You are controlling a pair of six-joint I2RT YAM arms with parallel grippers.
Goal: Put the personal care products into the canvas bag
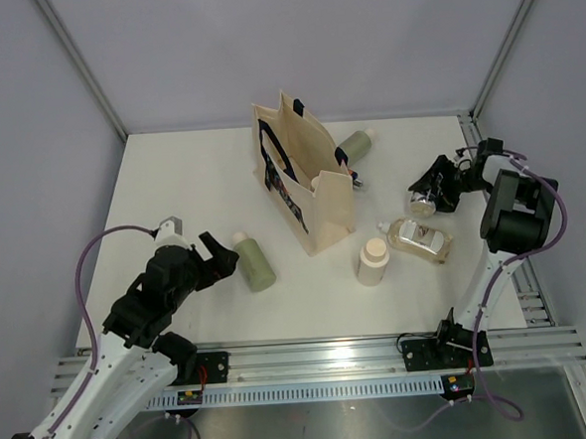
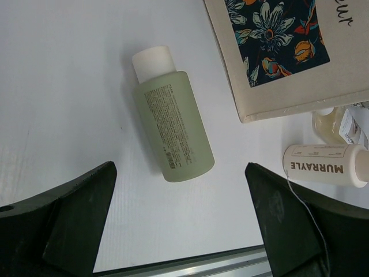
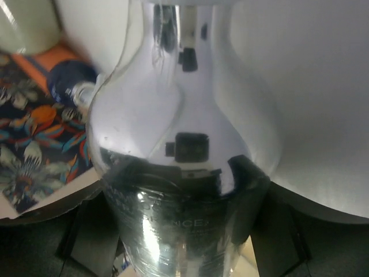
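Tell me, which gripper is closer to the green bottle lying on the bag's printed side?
Left. The left gripper sits just beside that green bottle, open toward it. The right gripper is across the table, past the canvas bag, gripping a silver bottle.

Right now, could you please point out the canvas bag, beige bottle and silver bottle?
canvas bag (image 1: 330,213): top external view, on its side wall.
beige bottle (image 1: 373,266): top external view, on its body.
silver bottle (image 3: 184,118): right wrist view, on its shiny shoulder.

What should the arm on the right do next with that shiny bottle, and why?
Probably lift it: the right tool looks closed around the silver bottle, and the canvas bag stands upright nearby, so it must clear the rim.
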